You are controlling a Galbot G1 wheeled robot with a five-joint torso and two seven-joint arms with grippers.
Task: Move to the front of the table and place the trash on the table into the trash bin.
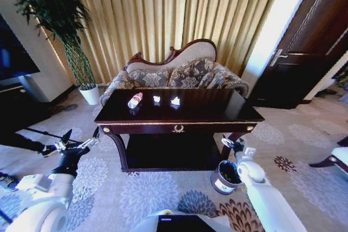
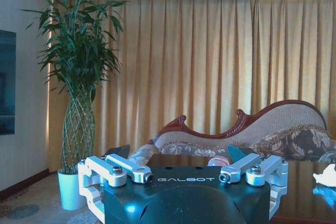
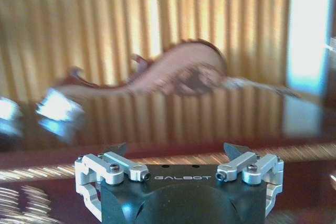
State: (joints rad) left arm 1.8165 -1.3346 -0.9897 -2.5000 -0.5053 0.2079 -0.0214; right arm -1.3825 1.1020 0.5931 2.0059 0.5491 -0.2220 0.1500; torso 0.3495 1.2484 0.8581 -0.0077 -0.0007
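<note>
Clear plastic bottle and two paper wads are seen near the far edge of the table; the trash bin is on the carpet by its right leg. Left claw and right claw are held released at the near corners. Long reach is judged risky: the bottle could be rolled off.

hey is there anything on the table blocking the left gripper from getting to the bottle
Nothing visible does. The bottle lies on the table with bare tabletop on its near side; the paper wads sit to its right. The left gripper hangs open beside the table's left end.
</note>
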